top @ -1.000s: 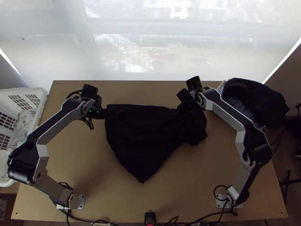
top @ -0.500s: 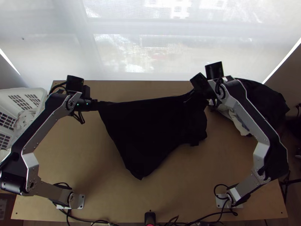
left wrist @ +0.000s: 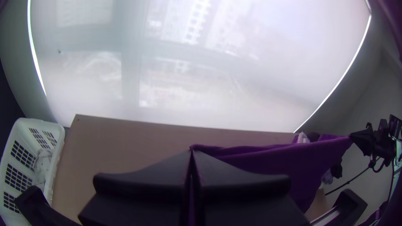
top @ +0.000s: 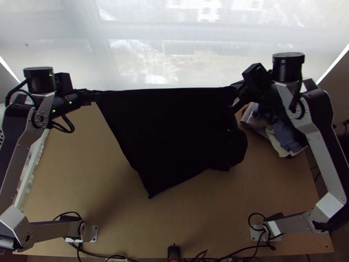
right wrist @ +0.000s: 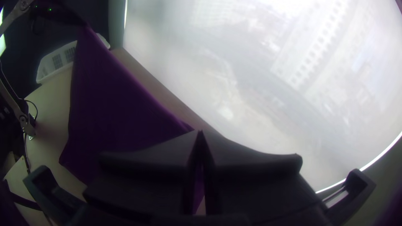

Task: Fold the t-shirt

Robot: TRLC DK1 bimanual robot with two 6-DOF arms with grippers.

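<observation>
One table (top: 209, 209); two grippers (top: 97, 93) holding one t-shirt (top: 170, 131).

The left gripper (top: 95, 92) has moved to the frame's upper left, the right gripper (top: 236, 90) toward upper right; the T-shirt (top: 174, 131) now stretches higher between them, its lower tip farther left.

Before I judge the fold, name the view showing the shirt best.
The top view: the shirt shows almost whole, stretched between left claw and right claw. The left wrist view shows its upper edge and some cloth; the right wrist view, a broad part.
</observation>
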